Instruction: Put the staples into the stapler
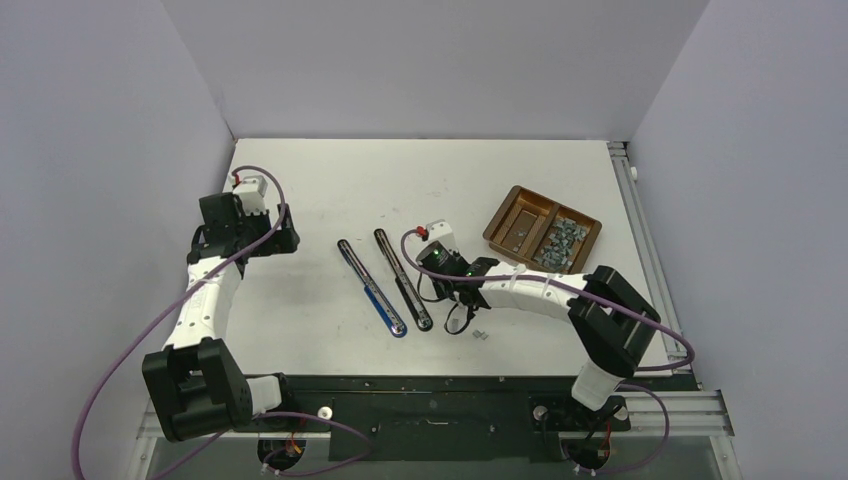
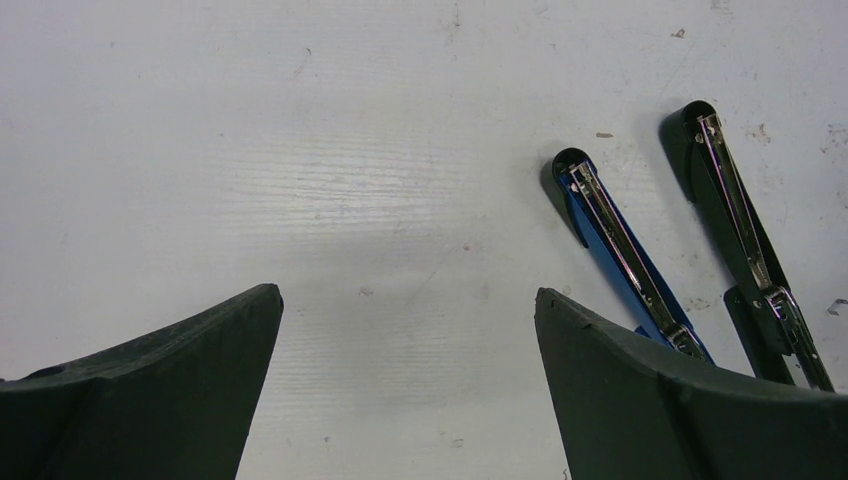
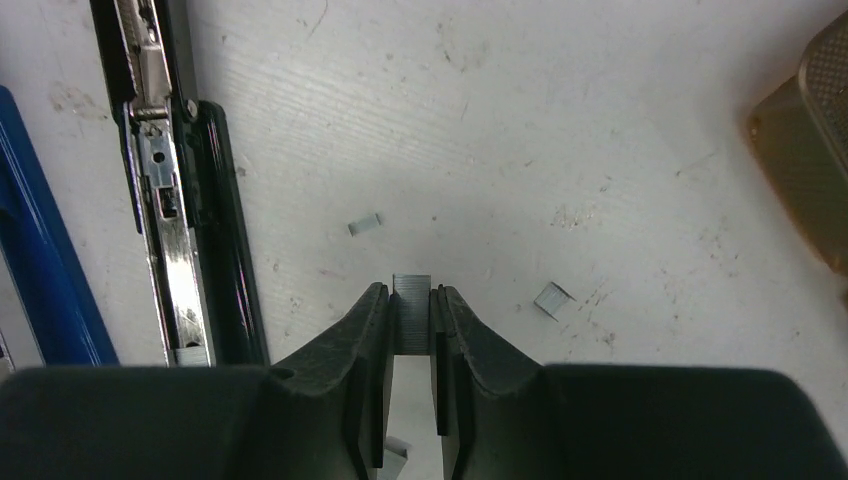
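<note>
Presently the right gripper (image 3: 411, 292) pinches a short block of staples (image 3: 411, 320) just beside the opened black stapler (image 3: 190, 210).

Its two fingers are clenched on the block's flat sides, and its top edge stands a little beyond their tips; whether the block touches the table (image 3: 560, 120) is hard to tell from this angle. The black stapler lies unfolded with its silver channel facing up, and the blue stapler (image 3: 40, 270) lies alongside it. Two loose staple bits (image 3: 365, 226) lie on the table near the fingertips. The brown tray (image 1: 510, 215) sits well apart, and one of its compartments holds a heap of staples (image 1: 562, 243). The left gripper (image 2: 405, 320) hangs over bare table with its fingers spread wide, grasping nothing.
</note>
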You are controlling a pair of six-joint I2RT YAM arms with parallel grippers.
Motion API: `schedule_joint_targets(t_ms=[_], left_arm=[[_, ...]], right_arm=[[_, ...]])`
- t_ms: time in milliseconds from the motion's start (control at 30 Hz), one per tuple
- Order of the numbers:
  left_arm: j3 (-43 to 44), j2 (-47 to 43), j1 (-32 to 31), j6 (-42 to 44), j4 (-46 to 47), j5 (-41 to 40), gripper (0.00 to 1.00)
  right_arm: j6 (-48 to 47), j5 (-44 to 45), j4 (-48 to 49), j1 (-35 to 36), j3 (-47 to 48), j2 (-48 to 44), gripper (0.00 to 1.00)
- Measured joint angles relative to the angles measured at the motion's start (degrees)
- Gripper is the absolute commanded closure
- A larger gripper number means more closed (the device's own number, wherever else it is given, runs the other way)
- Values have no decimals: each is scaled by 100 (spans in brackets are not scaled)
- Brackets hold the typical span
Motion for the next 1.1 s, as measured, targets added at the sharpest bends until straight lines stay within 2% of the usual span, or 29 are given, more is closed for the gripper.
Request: schedule_joint_targets(t_ms=[767, 900, 1100], left_arm=[[85, 4, 0, 20, -44, 22, 4], [85, 4, 0, 52, -44, 22, 4], [85, 4, 0, 76, -46, 22, 4]], right_arm=[[487, -356, 605, 105, -710, 157, 88], [551, -354, 691, 195, -776, 157, 81], [702, -306, 817, 286, -774, 216, 61]])
